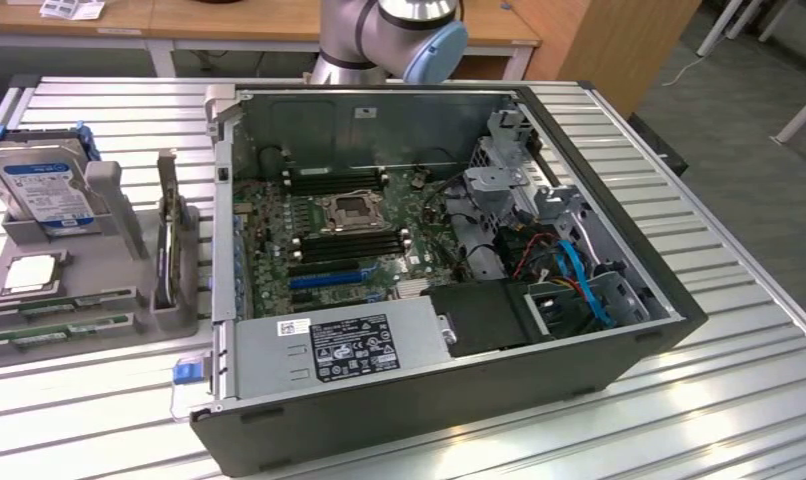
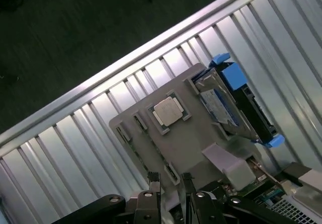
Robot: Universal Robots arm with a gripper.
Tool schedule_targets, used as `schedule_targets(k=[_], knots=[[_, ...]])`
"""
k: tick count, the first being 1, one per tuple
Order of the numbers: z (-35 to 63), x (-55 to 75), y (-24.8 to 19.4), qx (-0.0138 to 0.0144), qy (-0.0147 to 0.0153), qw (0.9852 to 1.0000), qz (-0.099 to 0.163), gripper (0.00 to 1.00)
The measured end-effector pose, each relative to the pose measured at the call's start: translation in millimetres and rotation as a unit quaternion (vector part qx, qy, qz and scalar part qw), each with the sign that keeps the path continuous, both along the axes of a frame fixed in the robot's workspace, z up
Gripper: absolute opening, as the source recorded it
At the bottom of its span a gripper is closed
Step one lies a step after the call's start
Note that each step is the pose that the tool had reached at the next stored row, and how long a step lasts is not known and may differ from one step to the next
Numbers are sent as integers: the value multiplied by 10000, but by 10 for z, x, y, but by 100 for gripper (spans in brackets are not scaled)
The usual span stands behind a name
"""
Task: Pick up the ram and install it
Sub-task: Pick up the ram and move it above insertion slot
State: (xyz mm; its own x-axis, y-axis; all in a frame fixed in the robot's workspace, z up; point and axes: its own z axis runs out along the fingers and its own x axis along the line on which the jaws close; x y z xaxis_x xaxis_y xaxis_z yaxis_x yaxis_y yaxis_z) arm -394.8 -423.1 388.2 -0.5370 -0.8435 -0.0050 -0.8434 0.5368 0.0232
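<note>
End effector (image 2: 170, 177) spread and empty over gray tray (image 2: 196, 138) with ram (image 1: 56, 332).

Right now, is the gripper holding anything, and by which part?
Nothing held. The black two-finger gripper stands open above the grey parts holder; the long green ram stick lies in that holder.

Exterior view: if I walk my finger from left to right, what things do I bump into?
hard drive with the blue-white label → thin upright metal part → silver processor socket → blue cables
</note>
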Motion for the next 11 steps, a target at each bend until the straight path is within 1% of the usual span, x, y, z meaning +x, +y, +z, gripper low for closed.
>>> schedule_targets(k=[3, 6, 9, 11], knots=[[-3, 0, 0, -5, 0, 9996, 269, 29], [-6, 0, 0, -10, 1, 9985, 539, 29], [-9, 0, 0, -15, 1, 9967, 816, 29], [-11, 0, 0, -19, 1, 9950, 996, 29]])
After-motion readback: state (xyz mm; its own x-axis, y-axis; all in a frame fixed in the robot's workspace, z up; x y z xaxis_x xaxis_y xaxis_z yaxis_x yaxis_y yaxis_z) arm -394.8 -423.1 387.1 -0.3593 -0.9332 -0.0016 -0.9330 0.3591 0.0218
